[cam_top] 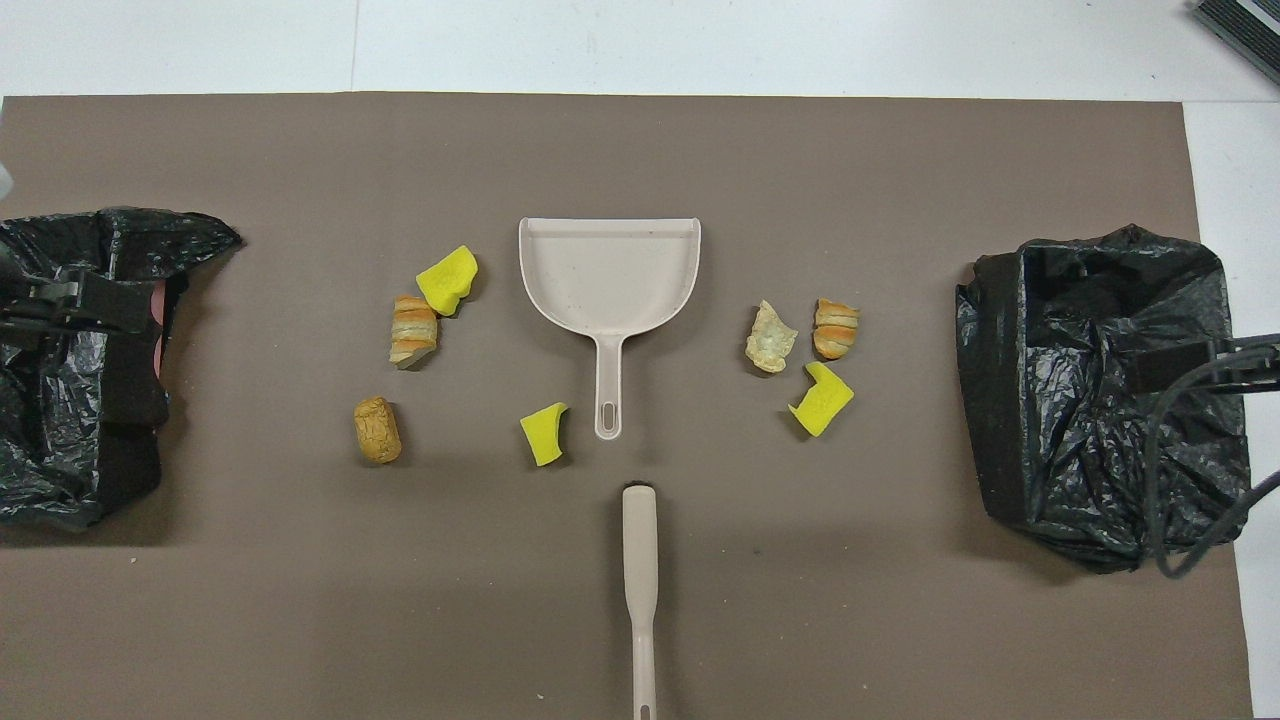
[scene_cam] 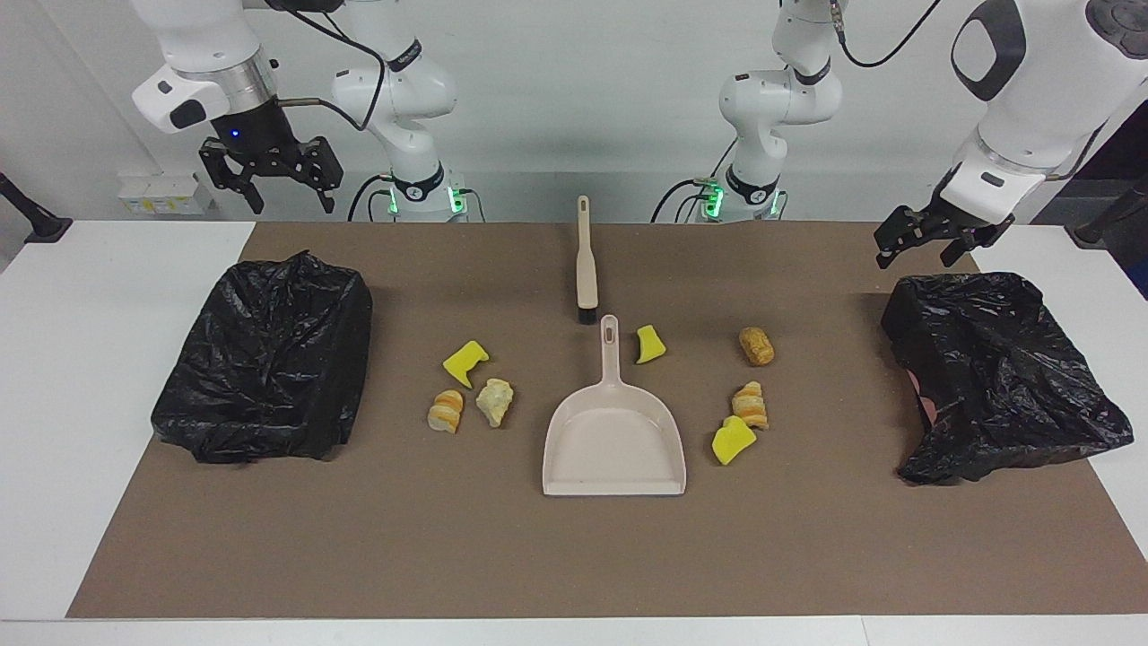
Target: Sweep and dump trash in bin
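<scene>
Facing view. Nothing swept yet: all seven bits of trash loose on the brown mat (scene_cam: 574, 556) covering the desk. Toward the right arm's end of the dustpan (scene_cam: 614, 444): a yellow sponge chunk (scene_cam: 465, 361), an orange-striped piece (scene_cam: 446, 411), a pale crumbly lump (scene_cam: 494, 401), close together. Toward the left arm's end: a second yellow chunk (scene_cam: 650, 344) just beside the dustpan handle, a brown bread roll (scene_cam: 756, 345), another striped piece (scene_cam: 750, 405) and a third yellow chunk (scene_cam: 733, 440) touching or nearly touching it. Dustpan empty, flat, mouth pointing away from the robots. Brush (scene_cam: 586, 260) lying untouched, nearer to the robots than the dustpan, in line with its handle. Two bins lined with black bags, one at the right arm's end (scene_cam: 265, 359), one at the left arm's end (scene_cam: 995, 377); no trash seen in either. Right gripper (scene_cam: 269, 175) raised over the mat's edge by its bin, jaws apart, holding nothing. Left gripper (scene_cam: 928, 238) raised over the edge of its bin, jaws apart, empty.

Overhead view. Same count of seven, none inside the dustpan (cam_top: 609, 270). Brush (cam_top: 640, 580) and dustpan handle end to end, a small gap between. Left gripper (cam_top: 70, 305) over its bin (cam_top: 90, 450); right gripper (cam_top: 1190, 365) over the other bin (cam_top: 1080, 330).

Judged from this: the very start. Left to do: picking up brush and dustpan, sweeping every bit in, tipping into a bin.
</scene>
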### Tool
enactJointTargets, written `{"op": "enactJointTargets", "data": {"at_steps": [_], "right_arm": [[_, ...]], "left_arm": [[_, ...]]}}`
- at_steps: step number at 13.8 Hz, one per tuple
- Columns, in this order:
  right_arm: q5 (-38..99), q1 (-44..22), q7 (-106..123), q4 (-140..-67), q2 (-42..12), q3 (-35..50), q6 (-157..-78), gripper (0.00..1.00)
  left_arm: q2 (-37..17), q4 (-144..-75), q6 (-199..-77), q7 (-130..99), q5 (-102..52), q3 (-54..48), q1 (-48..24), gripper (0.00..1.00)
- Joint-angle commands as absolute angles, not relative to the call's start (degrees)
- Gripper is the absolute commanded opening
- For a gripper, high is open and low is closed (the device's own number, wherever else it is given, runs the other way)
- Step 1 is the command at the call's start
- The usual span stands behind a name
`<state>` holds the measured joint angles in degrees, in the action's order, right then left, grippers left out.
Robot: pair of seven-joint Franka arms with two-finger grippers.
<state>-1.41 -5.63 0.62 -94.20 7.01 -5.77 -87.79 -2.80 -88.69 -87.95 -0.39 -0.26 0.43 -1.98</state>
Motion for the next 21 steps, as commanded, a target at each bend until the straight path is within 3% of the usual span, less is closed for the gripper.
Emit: {"op": "enactJointTargets", "data": {"at_steps": [1,12,14,16,21], "right_arm": [[-1.5,-5.1,2.1,-94.7,7.3,-5.6,-88.2,1.0],[-1.4,-5.0,2.1,-94.7,7.4,-5.5,-88.2,1.0],[-1.4,-5.0,2.1,-94.7,7.4,-5.5,-88.2,1.0],[-1.4,-5.0,2.1,-94.8,7.4,-5.5,-88.2,1.0],[-1.4,-5.0,2.1,-94.9,7.6,-5.5,-88.2,1.0]], "left_arm": [[-2.9,-88.0,-88.1,-0.1,0.7,0.8,-2.3,1.0],[-0.1,-89.4,-88.0,0.1,0.1,0.4,-3.2,1.0],[0.4,-92.7,-91.5,-0.5,-2.5,-0.3,-4.0,1.0],[1.5,-98.5,-95.4,-0.9,-2.6,-0.4,-9.4,1.0],[11.3,-119.8,-107.6,-12.6,-2.9,-0.4,-22.2,1.0]]}}
